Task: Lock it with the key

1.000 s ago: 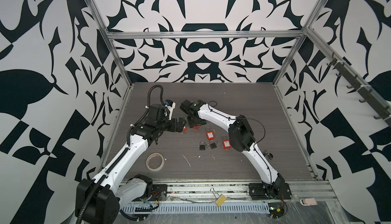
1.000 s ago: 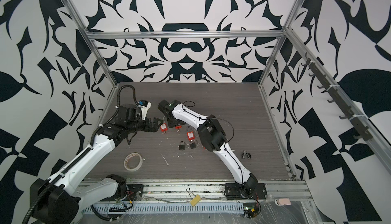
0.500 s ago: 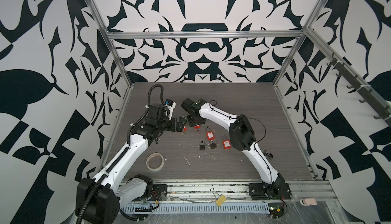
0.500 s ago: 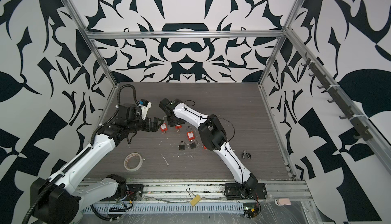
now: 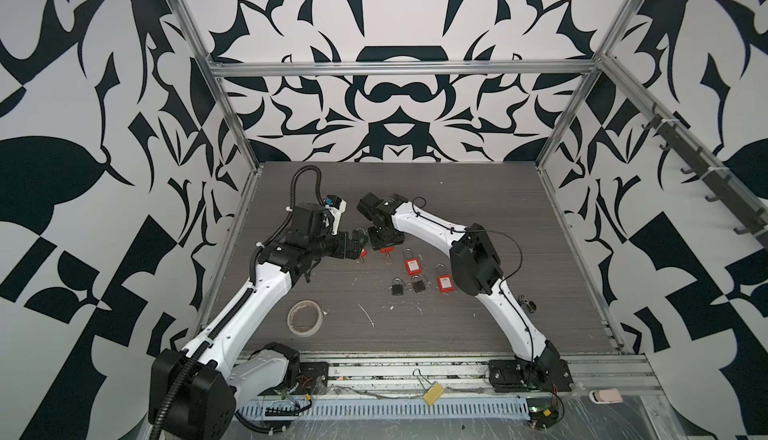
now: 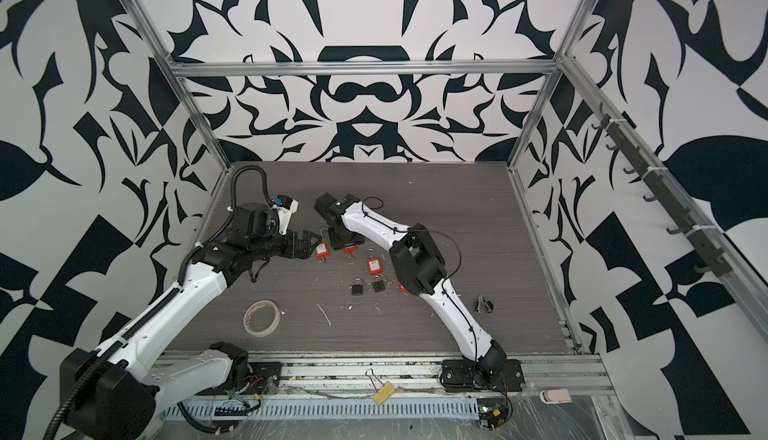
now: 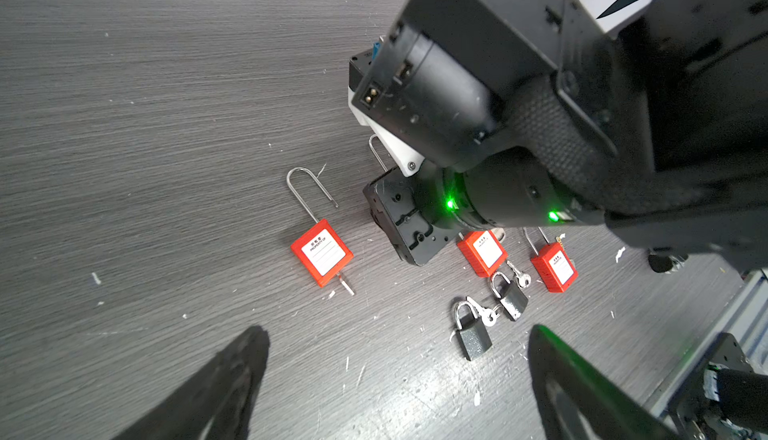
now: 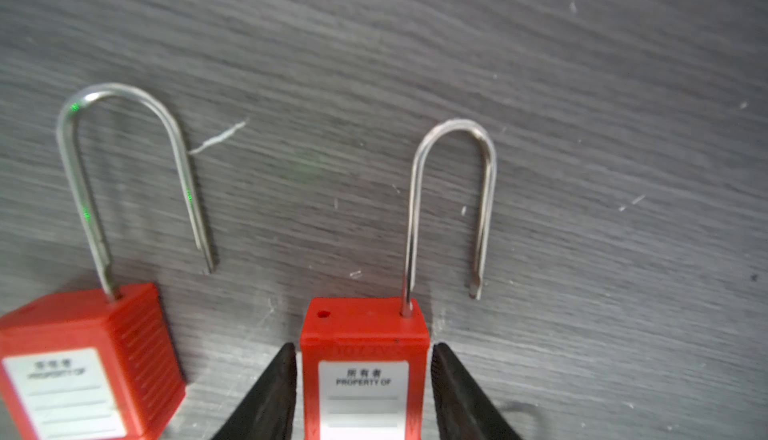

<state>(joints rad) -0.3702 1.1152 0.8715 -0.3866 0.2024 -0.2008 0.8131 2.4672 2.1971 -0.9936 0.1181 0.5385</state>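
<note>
Grey worktop (image 5: 457, 209); left gripper (image 7: 397, 330) hangs over it, jaws spread wide. Right gripper (image 8: 361, 346) sits low, jaws narrowly bracketing the body of a red padlock (image 8: 365, 380). The padlock lies flat left of centre in both top views, shackle open; actual contact cannot be told.

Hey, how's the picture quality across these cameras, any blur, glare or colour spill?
Right wrist view: soft, the grey wood-grain table smeared, green glints on the steel shackle of a red plastic padlock. Left wrist view: sharper, a pale glare patch on the table, green indicator lights glowing on the black arm joint. Both top views: evenly lit, sharp, no hard shadows.
</note>
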